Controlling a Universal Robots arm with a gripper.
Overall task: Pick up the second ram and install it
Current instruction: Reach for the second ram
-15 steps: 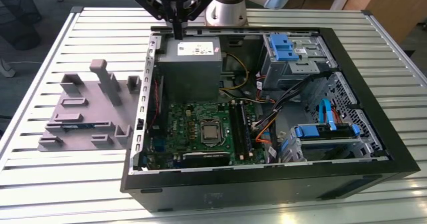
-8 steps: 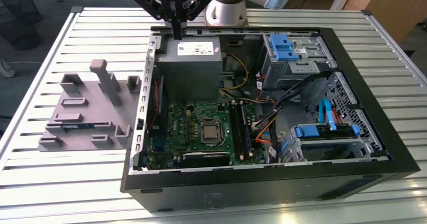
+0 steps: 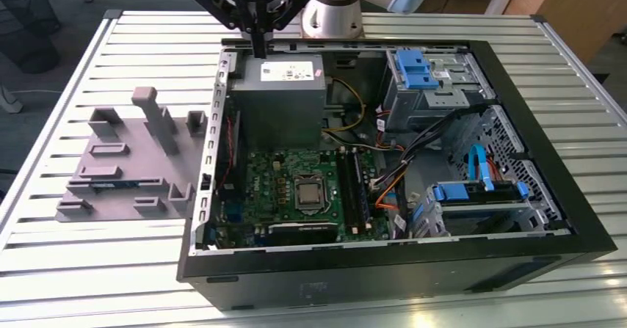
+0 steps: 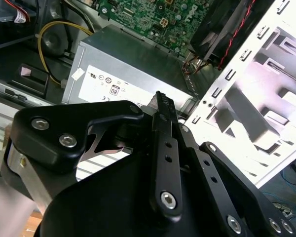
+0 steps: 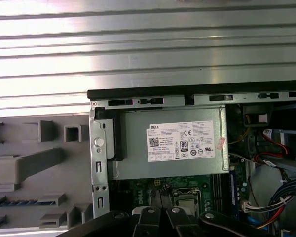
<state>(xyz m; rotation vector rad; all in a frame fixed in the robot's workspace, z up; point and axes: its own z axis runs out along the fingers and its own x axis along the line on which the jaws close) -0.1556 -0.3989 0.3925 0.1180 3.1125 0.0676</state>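
As the frames stand, I record the claw (image 3: 260,50) high in the upper middle of the exterior view, poised over the far edge of the open computer case (image 3: 392,273), directly above the power supply (image 3: 279,93). In the second wrist view its fingers appear pressed together with nothing visible between them; I judge it empty.

The second ram (image 3: 110,185) lies in the grey tray (image 3: 128,168) on the tabletop (image 3: 98,269), outside the case, toward the lower left of the exterior view. It sits low in a slot near the tray's near edge, and only a dark blue strip shows there. In the first wrist view I take the same strip (image 5: 19,202), seen edge-on between two grey blocks, to be the stick.

Governing relation: from the claw, the second ram lies toward the exterior view's left and markedly lower in the frame, well apart, with the case wall and the tray's upright blocks between them. Its long axis runs roughly across the exterior view, left to right, about square to the case's left wall.

The memory slots (image 3: 360,188) lie on the motherboard (image 3: 264,174) inside the case, to the exterior view's right of the processor socket. I cannot tell from these frames whether any of them is already filled.
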